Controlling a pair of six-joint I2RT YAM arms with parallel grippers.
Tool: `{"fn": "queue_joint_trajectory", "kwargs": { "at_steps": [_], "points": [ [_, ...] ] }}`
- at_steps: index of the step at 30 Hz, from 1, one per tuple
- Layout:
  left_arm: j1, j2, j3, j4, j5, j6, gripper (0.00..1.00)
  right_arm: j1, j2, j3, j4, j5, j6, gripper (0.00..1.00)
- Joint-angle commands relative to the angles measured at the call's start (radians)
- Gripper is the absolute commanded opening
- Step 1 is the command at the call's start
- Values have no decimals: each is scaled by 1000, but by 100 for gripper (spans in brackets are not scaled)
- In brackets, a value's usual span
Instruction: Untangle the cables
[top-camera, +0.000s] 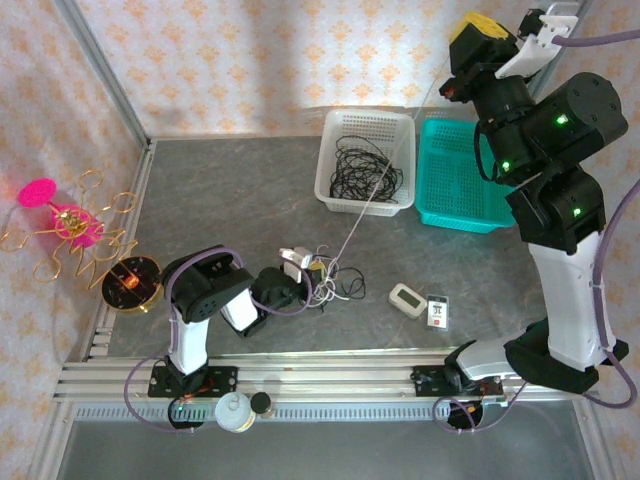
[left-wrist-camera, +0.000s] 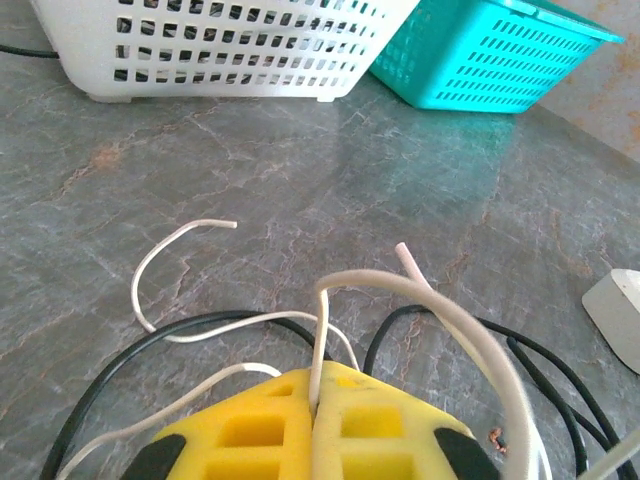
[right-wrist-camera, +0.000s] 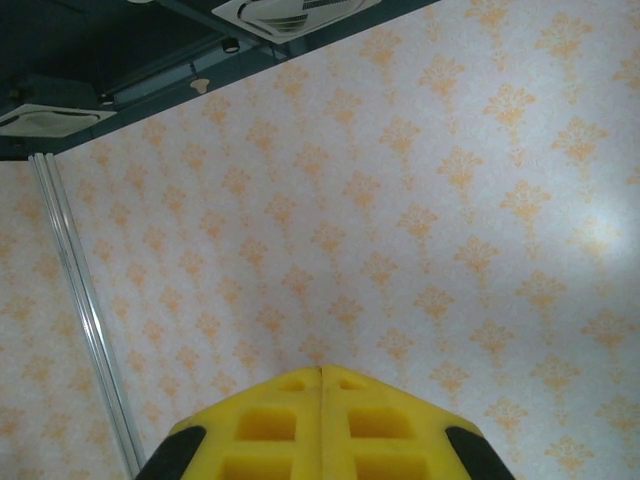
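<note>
Left gripper (left-wrist-camera: 318, 400) pinches a white cable (left-wrist-camera: 318, 340); right gripper (right-wrist-camera: 320, 390), closed, is raised. Hard pulling may tighten the black cables (left-wrist-camera: 100, 378) into a knot.

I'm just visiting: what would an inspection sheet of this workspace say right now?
Surface: grey stone-look table.
Job's things: black cables piled in white basket; black-and-white tangle mid-table.
Clutter: teal basket, white gadget, gold wire ornament.
Grippers: left gripper shut on white cable; right gripper shut, raised high.
Cables: purple arm wires.
Surroundings: patterned wallpaper.
</note>
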Motion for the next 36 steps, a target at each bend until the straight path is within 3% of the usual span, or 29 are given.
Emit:
{"fn": "queue_joint_trajectory", "kwargs": {
  "at_steps": [1,3,4,7,10,17,18,20,22,26,31,33,36],
  "points": [
    [4,-22,-39,11,-23,-20,0,-3,-7,18,66,-29,0,0],
    [7,-92,-45,-14,-36,-24,1,-4,-12,-3,65,-51,6,0],
    [10,-128,-44,-34,-45,-22,7,-4,-17,-18,67,-55,6,0],
    [16,-231,-27,-188,-92,-20,12,-3,-25,-53,72,-53,6,0],
    [29,-315,-16,-301,-138,-20,33,-4,-30,-77,67,-60,10,0],
    [41,-455,-2,-459,-212,-39,50,-4,-4,-89,39,-217,56,0],
    [42,-477,-4,-474,-208,-37,55,-4,1,-86,41,-227,60,0],
    [38,-522,-3,-480,-99,11,63,-4,9,-85,51,-254,72,0],
    [10,-570,17,-505,19,84,64,-4,22,-79,54,-296,92,0],
    [-29,-622,106,-618,102,183,71,-4,39,-70,65,-338,115,0],
    [-32,-584,158,-575,207,247,77,-4,60,-36,74,-343,122,0],
    [-31,-536,180,-557,217,263,77,-4,75,-1,67,-350,125,0],
    [-31,-427,240,-590,98,283,75,-4,86,43,53,-349,128,0]
  ]
}}
